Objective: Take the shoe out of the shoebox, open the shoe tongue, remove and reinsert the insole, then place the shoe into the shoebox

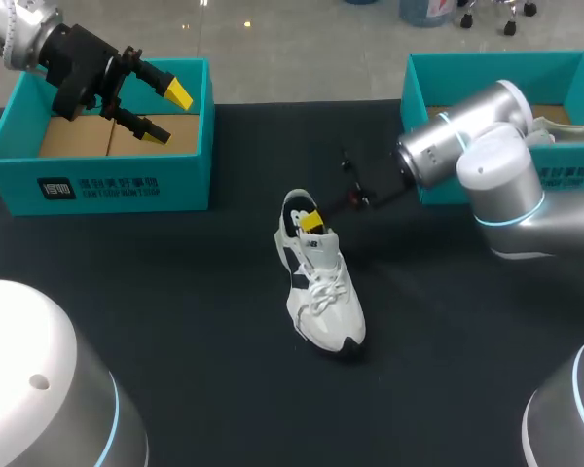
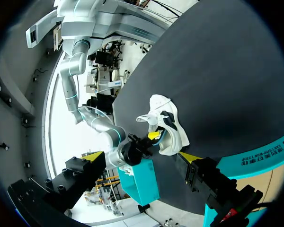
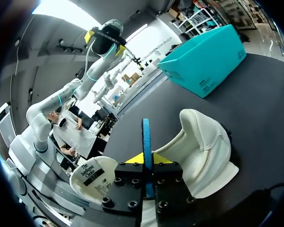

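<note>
A white sneaker (image 1: 323, 292) with dark side panels stands upright in the middle of the black table, toe toward me. My right gripper (image 1: 312, 221) is at the shoe's opening. In the right wrist view it (image 3: 146, 158) is shut on the thin blue edge of the insole (image 3: 146, 132), which stands up between the yellow tips. The white heel (image 3: 203, 146) lies just ahead, and the labelled tongue (image 3: 92, 177) is folded to one side. My left gripper (image 1: 168, 110) hangs open and empty above the left teal shoebox (image 1: 97, 185), far from the shoe (image 2: 168, 127).
A second teal shoebox (image 1: 448, 73) sits at the back right behind my right arm, with another white shoe (image 1: 565, 131) inside. The left box shows a brown cardboard bottom (image 1: 78, 136). Bare black tabletop (image 1: 195, 321) surrounds the sneaker.
</note>
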`<state>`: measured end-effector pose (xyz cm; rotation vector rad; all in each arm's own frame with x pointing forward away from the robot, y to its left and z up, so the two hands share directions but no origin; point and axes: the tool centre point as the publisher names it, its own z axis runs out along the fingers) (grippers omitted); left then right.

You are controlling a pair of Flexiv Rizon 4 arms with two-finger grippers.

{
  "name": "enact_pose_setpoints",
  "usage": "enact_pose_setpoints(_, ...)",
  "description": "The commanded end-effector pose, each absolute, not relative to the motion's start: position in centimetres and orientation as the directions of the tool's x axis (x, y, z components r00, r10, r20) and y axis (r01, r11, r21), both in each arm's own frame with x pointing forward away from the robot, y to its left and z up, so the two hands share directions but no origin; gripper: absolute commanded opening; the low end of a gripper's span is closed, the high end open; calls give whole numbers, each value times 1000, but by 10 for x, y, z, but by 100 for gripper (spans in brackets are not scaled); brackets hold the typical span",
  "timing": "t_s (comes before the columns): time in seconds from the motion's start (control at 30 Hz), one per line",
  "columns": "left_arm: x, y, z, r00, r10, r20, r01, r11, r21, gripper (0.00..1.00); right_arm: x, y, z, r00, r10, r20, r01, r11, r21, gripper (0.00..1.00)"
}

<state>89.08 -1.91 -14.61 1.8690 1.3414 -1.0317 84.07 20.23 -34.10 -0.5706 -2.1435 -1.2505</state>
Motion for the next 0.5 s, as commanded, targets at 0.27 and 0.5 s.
enact_pose_setpoints(0.27,891,-19,-146,184,480,-858,953,-301,36,100,829,198,-348,-717,90,691,641,475,604,0)
enact_pose_setpoints(0.5,891,-19,-146,184,480,-858,953,-301,36,100,834,199,-342,-733,88,674,624,480,616,44)
